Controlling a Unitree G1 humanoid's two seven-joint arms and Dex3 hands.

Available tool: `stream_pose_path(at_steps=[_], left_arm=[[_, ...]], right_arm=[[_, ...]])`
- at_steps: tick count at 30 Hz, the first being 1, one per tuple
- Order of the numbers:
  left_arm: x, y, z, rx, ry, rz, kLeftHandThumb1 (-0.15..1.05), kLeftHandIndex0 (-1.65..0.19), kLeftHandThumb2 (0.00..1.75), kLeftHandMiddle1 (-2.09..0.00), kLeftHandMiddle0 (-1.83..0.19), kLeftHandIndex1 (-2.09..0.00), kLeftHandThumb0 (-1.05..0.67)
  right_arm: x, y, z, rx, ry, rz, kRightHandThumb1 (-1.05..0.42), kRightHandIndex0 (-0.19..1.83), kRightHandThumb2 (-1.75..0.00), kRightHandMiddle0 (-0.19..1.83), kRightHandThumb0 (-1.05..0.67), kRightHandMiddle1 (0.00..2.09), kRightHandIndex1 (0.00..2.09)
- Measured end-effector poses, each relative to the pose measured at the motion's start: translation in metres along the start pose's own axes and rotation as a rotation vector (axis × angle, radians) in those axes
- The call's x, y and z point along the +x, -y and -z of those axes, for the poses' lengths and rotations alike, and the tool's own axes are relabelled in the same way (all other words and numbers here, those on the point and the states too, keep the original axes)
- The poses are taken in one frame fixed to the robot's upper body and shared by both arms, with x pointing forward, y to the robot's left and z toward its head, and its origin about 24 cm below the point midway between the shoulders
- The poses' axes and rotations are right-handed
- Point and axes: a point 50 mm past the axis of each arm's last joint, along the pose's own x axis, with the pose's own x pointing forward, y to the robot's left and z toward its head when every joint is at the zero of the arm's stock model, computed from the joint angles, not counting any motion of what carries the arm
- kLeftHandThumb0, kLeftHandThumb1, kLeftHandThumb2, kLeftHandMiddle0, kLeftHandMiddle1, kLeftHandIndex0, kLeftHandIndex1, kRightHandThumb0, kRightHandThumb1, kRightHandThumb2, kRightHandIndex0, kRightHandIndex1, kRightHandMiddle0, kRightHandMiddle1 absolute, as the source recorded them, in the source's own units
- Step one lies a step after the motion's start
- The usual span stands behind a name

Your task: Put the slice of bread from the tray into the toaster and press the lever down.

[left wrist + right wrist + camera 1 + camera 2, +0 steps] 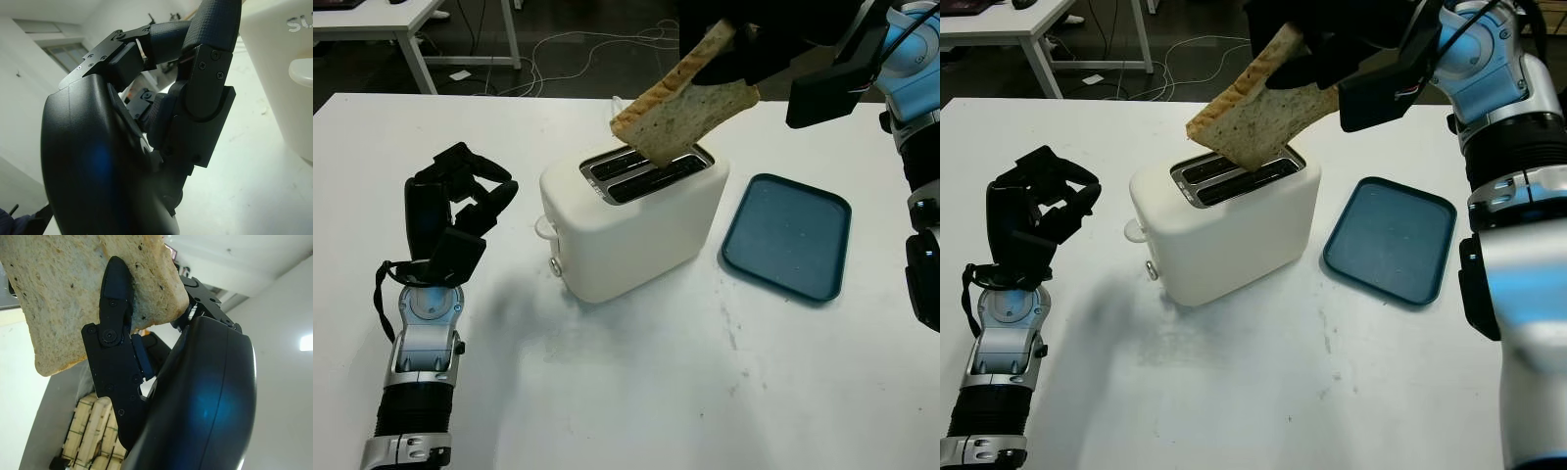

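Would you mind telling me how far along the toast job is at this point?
Done: the bread slice is off the tray. In hand: the right hand holds it tilted over the toaster, lower corner at the slots. Left: dropping it in and pressing the lever. The left hand sits curled beside the toaster.

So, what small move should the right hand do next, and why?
Probably lower the bread slice into the toaster slot: the right hand holds it tilted, its lower corner just over the slots, not yet inside. The left hand waits beside the toaster.
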Motion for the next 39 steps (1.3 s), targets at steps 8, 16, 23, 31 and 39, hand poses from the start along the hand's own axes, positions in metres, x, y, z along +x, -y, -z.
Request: stream_pose_path(at_steps=[8,16,23,31,39], left_arm=[[0.0,0.0,-0.001,0.0,0.003,0.0,0.92,-0.83,0.16,-1.56,-0.91,-1.21,-0.98],[0.0,0.001,-0.001,0.0,0.003,0.001,0.92,-0.83,0.15,-1.56,-0.92,-1.21,-0.97],[0.0,0.002,-0.001,-0.003,0.003,0.003,0.92,-0.83,0.14,-1.56,-0.91,-1.21,-0.97],[-0.001,0.003,0.0,-0.006,0.0,0.007,0.92,-0.84,0.15,-1.57,-0.92,-1.2,-0.98],[-0.002,0.005,0.0,-0.008,-0.001,0.01,0.92,-0.84,0.15,-1.55,-0.91,-1.19,-0.98]], right_arm=[[0.001,-0.003,0.0,-0.007,-0.003,-0.016,-0.92,1.01,-0.53,0.7,-0.48,1.75,1.75],[0.001,-0.014,0.004,-0.157,-0.057,-0.105,-0.92,0.97,-0.56,0.71,-0.51,1.75,1.75],[0.008,-0.017,0.0,-0.236,-0.056,-0.188,-0.92,0.95,-0.49,0.7,-0.48,1.75,1.75],[0.021,-0.017,-0.016,-0.393,0.035,-0.242,-0.92,1.09,-0.41,0.82,-0.48,1.75,1.75],[0.043,-0.014,-0.043,-0.457,0.167,-0.246,-0.92,1.14,-0.41,0.86,-0.46,1.75,1.75]])
